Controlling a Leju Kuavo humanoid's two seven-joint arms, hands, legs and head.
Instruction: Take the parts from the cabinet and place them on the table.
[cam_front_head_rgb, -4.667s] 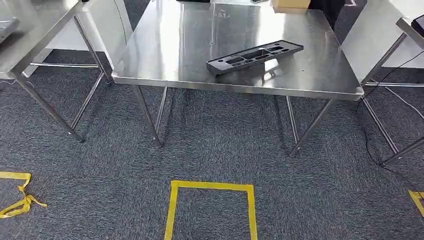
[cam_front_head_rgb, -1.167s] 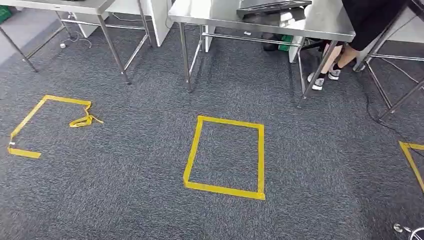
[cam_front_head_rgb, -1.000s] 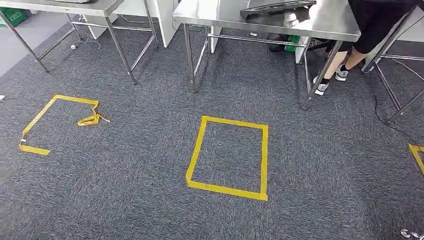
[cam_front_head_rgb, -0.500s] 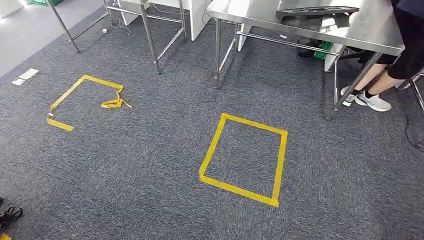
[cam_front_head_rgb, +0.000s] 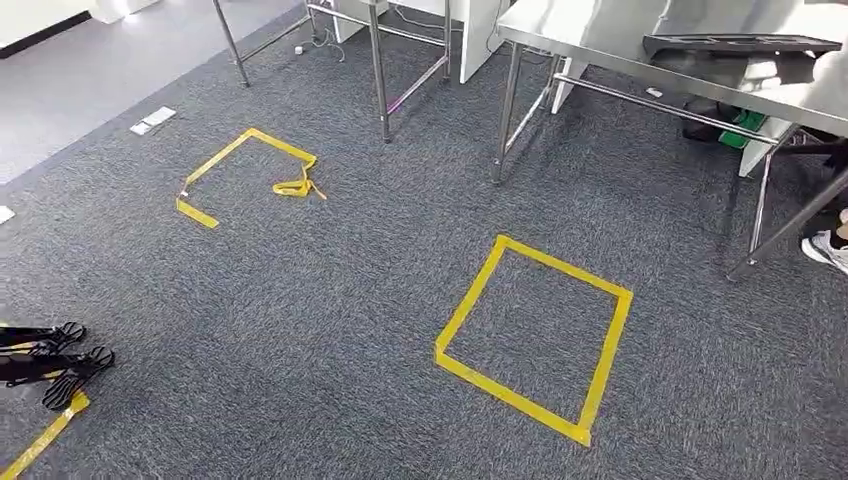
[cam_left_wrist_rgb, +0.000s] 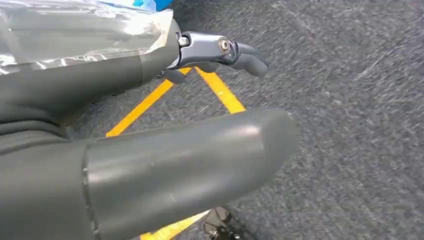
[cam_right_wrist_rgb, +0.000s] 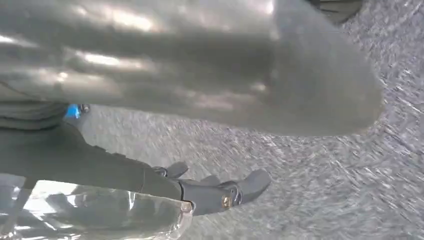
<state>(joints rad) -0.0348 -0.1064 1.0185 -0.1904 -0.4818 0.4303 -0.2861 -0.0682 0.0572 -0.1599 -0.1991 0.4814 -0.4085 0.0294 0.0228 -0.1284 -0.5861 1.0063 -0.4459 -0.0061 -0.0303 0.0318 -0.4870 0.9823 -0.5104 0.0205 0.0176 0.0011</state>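
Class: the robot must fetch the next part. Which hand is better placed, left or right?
Neither clearly, as a judgement: the left hand and the right hand both hang empty over the carpet, fingers apart. Either could serve. One black part already lies on the table.

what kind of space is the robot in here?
Probably a robot test lab or workshop: steel-topped tables on metal legs, grey carpet marked with a yellow tape square as a floor station, and a black plastic part lying on one table.
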